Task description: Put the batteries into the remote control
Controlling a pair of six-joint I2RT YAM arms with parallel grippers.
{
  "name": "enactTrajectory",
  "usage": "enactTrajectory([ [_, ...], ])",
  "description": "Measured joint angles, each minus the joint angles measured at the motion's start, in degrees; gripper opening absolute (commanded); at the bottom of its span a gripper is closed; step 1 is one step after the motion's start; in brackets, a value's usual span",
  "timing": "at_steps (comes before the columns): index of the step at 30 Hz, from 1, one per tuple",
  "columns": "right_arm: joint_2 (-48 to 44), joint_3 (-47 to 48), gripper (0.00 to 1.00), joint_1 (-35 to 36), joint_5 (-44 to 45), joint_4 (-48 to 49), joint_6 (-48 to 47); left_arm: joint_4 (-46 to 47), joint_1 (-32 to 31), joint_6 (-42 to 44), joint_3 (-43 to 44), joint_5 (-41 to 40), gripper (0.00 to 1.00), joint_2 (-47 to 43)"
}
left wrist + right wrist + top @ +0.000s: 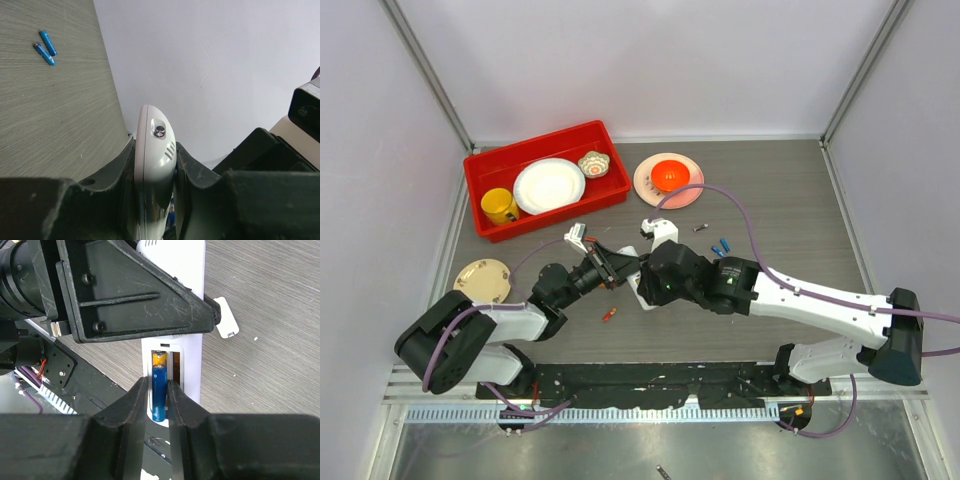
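Observation:
My left gripper is shut on the white remote control and holds it on edge. It also shows in the top view at the table's middle. In the right wrist view the remote shows its open recess. My right gripper is shut on a blue battery, held lengthwise over the recess. In the top view the right gripper meets the left one. Two more blue batteries lie on the table. An orange-red battery lies near the front.
A small loose white cover piece lies beside the remote. A red bin at the back left holds a yellow mug, a white plate and a small bowl. A pink plate and a tan disc lie on the table.

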Motion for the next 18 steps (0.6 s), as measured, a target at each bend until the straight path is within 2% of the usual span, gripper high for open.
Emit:
enactTrajectory([
  [5, -0.02, 0.70, 0.02, -0.02, 0.87, -0.98, -0.17, 0.39, -0.04, -0.24, 0.00, 0.02, 0.00, 0.02],
  [13, -0.42, 1.16, 0.01, 0.04, 1.86, -1.27, -0.70, 0.70, -0.15, -1.31, 0.02, -0.02, 0.00, 0.04],
  [18, -6.69, -4.26, 0.01, 0.00, 3.61, 5.75, -2.03, 1.92, -0.46, -1.81, 0.07, 0.52, 0.00, 0.04],
])
